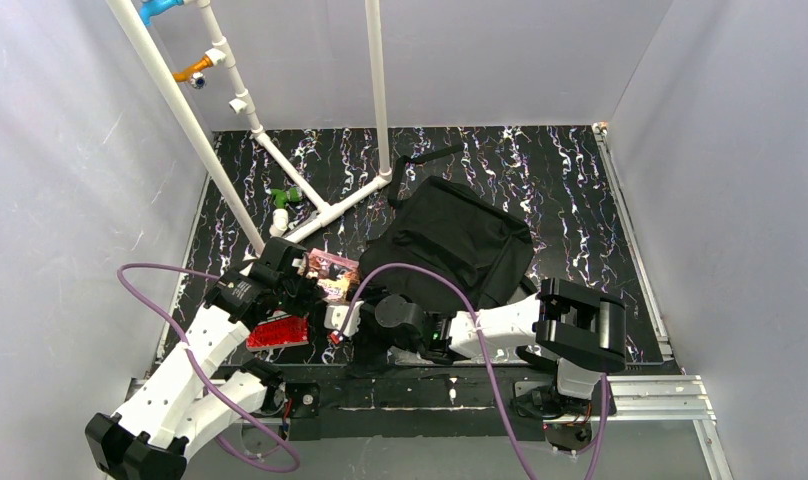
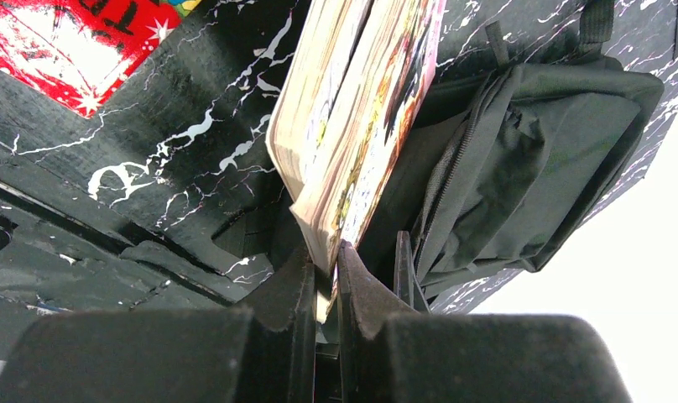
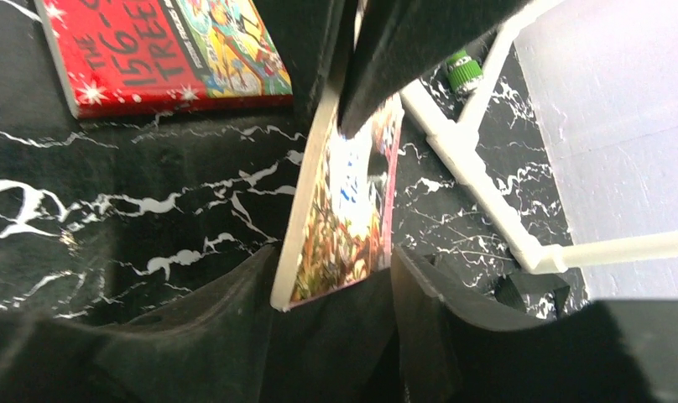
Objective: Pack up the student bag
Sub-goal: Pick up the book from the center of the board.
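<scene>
The student bag (image 1: 450, 245) is a large black backpack lying in the middle of the table, with a strap toward the back. It also shows in the left wrist view (image 2: 537, 159), its zipper side facing me. My left gripper (image 1: 305, 287) is shut on the edge of a colourful book (image 2: 361, 117) and holds it tilted off the table, left of the bag. My right gripper (image 3: 331, 269) is open. The lower corner of that book (image 3: 344, 210) sits between its fingers. In the top view the right gripper (image 1: 342, 328) is just below the book (image 1: 332, 272).
A red book (image 1: 277, 332) lies flat on the table by the left arm and shows in the right wrist view (image 3: 151, 50). A white pipe frame (image 1: 320, 205) stands at the back left with a green-capped item (image 1: 285, 196) beside it. Purple cables loop over both arms.
</scene>
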